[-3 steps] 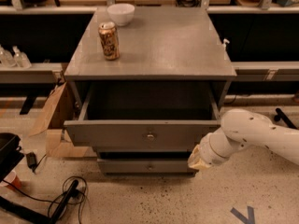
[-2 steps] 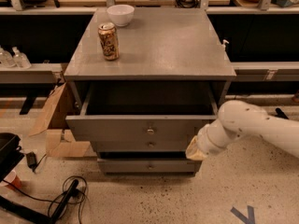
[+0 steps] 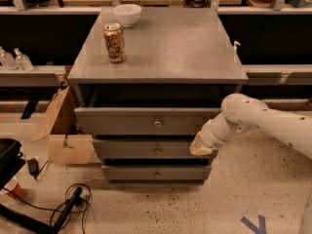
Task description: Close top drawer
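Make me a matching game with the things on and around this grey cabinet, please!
Things:
1. top drawer
2. can
3. bowl
4. claw

Places:
A. at the back of the cabinet top
B. sticking out a bit
C. low at the cabinet's front right
D. in front of the bowl, left side

Pairs: 1-B, 2-D, 3-A, 4-C.

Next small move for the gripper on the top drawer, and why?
Probably a short push straight inward. The wide grey-painted wooden top drawer with its small round metal knob is not yet shut: a dark strip of its inside shows under the grey tabletop. The white arm's gripper sits at the front panel's lower right corner, placed to press.
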{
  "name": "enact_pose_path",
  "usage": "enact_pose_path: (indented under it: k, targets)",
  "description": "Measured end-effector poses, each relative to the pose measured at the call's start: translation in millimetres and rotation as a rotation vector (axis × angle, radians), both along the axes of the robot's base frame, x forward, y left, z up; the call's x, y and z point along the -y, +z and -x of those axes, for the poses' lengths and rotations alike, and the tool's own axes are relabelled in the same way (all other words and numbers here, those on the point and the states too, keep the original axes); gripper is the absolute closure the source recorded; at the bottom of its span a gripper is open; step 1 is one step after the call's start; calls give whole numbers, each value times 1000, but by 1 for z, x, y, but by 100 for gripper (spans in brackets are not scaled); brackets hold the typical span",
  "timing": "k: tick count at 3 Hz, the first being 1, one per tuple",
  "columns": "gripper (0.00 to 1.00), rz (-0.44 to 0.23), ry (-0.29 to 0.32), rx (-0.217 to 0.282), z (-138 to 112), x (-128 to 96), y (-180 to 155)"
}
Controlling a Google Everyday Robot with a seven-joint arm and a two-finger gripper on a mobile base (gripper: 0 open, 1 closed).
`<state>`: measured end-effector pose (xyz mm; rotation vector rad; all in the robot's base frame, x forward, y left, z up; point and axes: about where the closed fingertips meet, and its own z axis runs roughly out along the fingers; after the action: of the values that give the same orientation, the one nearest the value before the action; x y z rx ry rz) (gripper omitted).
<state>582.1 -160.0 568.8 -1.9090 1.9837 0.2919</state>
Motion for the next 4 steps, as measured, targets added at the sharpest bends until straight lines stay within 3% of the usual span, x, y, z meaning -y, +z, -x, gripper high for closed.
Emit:
enact_pose_path:
  k: [1,2,3,4]
  targets:
    - [100,-8,-5,28,-24,1,9]
    - [100,-31,-19,88,-71,7,27]
    - [100,-31,-19,88,-70,7,27]
    - [100,17,-55,136,-89,29,71]
